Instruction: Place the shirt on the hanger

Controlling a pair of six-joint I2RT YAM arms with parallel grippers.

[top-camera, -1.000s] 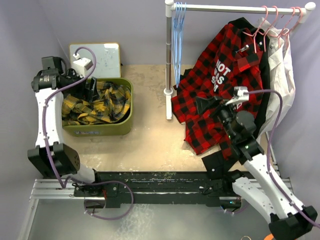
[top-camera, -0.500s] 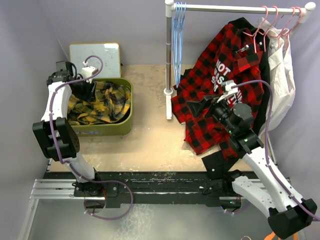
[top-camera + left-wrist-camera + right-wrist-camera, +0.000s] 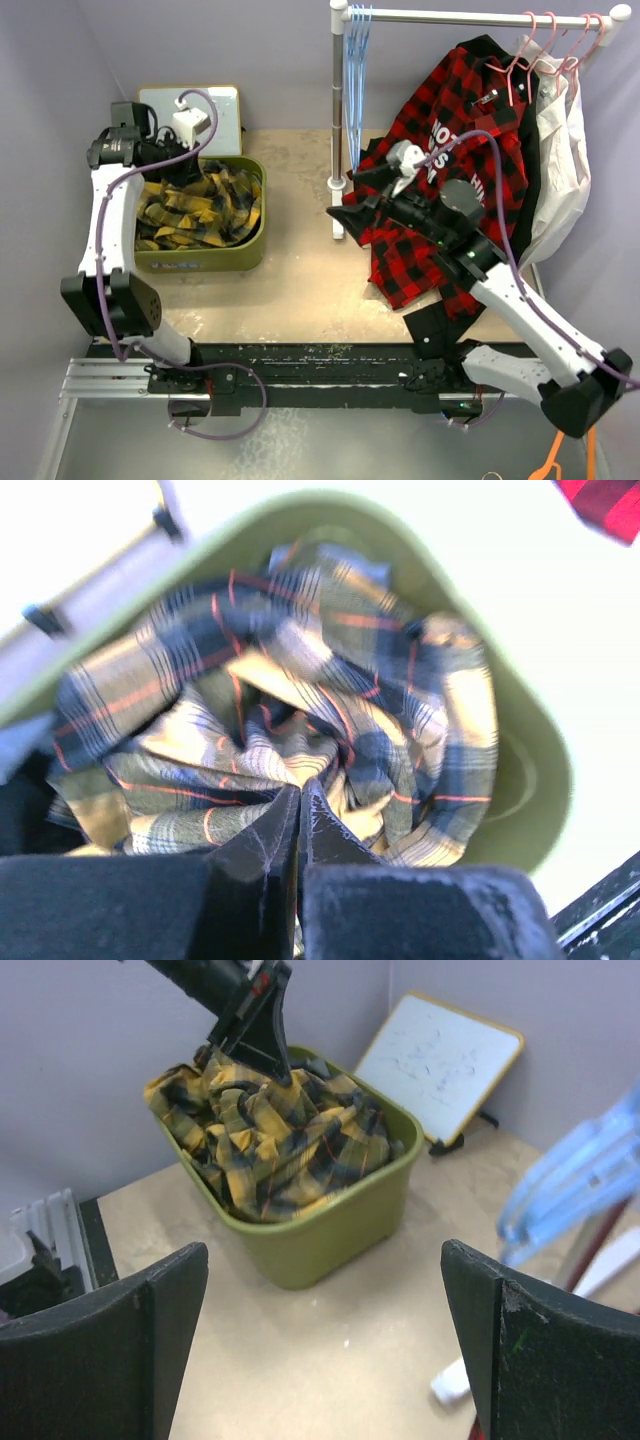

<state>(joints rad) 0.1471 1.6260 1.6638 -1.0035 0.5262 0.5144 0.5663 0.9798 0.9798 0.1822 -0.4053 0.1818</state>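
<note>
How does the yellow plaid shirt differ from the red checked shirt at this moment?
The yellow plaid shirt is crumpled in the green bin; the red checked shirt hangs spread out from the rack. The yellow plaid shirt has its fabric pinched by the shut left gripper; no gripper holds the red checked shirt. The red checked shirt carries white lettering; the yellow plaid shirt shows none. Both are checked fabric.

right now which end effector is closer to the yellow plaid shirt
Left. The left end effector is down in the green bin, closed on the yellow plaid shirt. The right end effector is open, across the table beside the clothes rack post.
</note>
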